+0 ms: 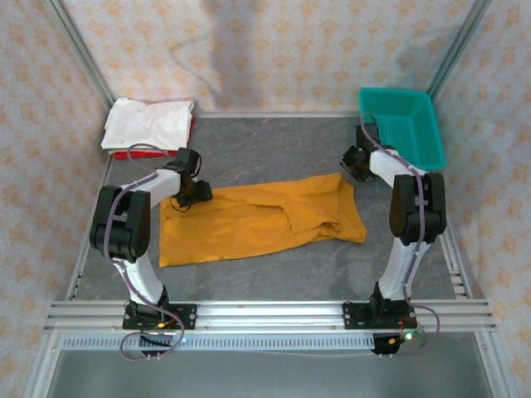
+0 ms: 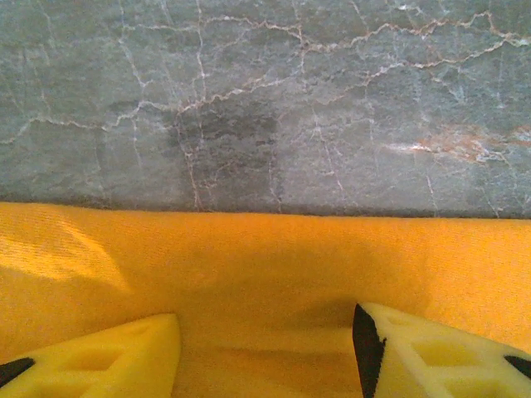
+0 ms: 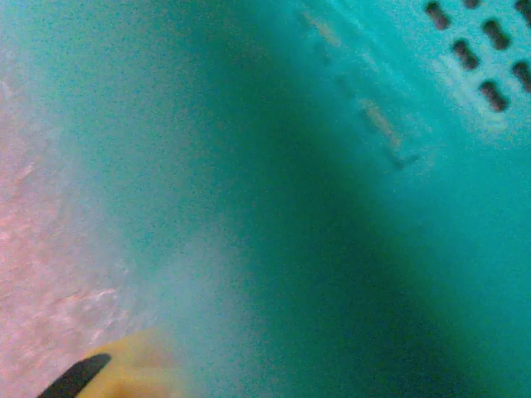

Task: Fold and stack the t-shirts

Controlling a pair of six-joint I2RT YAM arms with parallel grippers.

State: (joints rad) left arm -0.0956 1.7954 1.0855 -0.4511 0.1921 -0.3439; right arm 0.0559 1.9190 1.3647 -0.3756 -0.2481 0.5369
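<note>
We've got the orange t-shirt (image 1: 249, 220) spread mid-table (image 1: 274, 157), left jaws open over its ten o'clock corner, right jaws opening beside the basket (image 1: 415, 124) at two o'clock, so let's pinch both far corners evenly.

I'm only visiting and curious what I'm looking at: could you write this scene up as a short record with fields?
orange t-shirt: laid out in the middle of the table, creased at its right end
white t-shirt: folded, on top of the red t-shirt, far-left corner
teal basket: far-right corner
left end effector: fingers apart, over the orange t-shirt's far-left edge
right end effector: beside the teal basket; fingers opening
</note>
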